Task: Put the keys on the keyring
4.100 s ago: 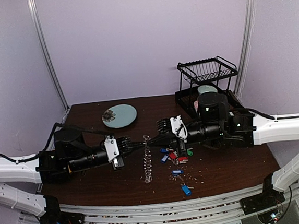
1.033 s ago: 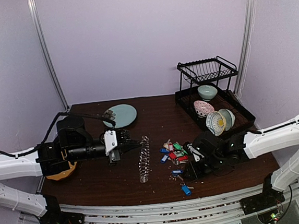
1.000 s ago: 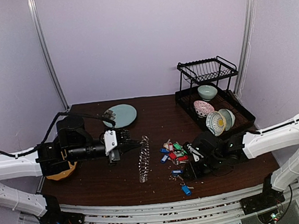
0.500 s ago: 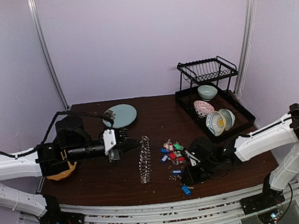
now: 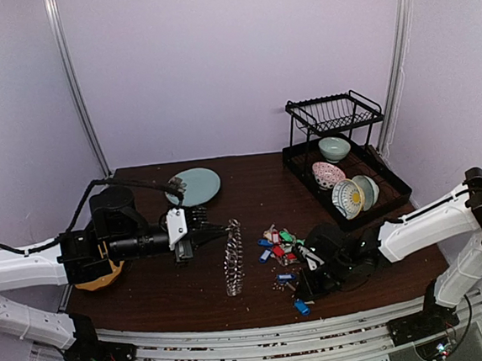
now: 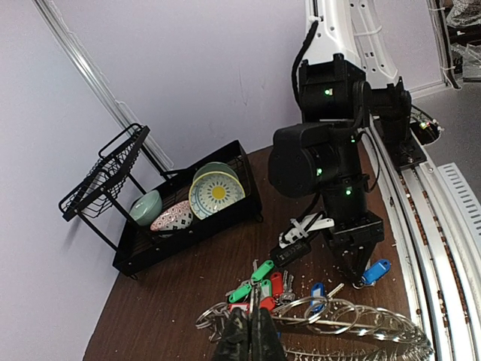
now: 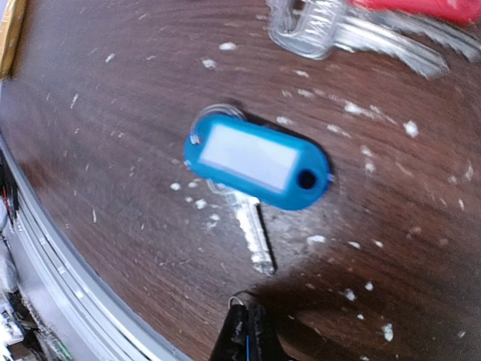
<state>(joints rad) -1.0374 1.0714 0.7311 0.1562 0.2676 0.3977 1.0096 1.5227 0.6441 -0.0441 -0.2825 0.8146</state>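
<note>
Just ahead of the right pincer (image 7: 244,331) lies a blue-tagged key (image 7: 255,167).

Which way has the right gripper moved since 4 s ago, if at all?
Yes. Top view: the right gripper went from the keyring coil at the left gripper's tips toward the near edge of the table, past the key pile, to the blue-tagged key.

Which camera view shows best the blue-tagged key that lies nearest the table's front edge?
The left wrist view: the key's blue tag shows at the right gripper's tips. The top external view gives only a small blue spot; the right wrist view shows another blue-tagged key in the middle.
</note>
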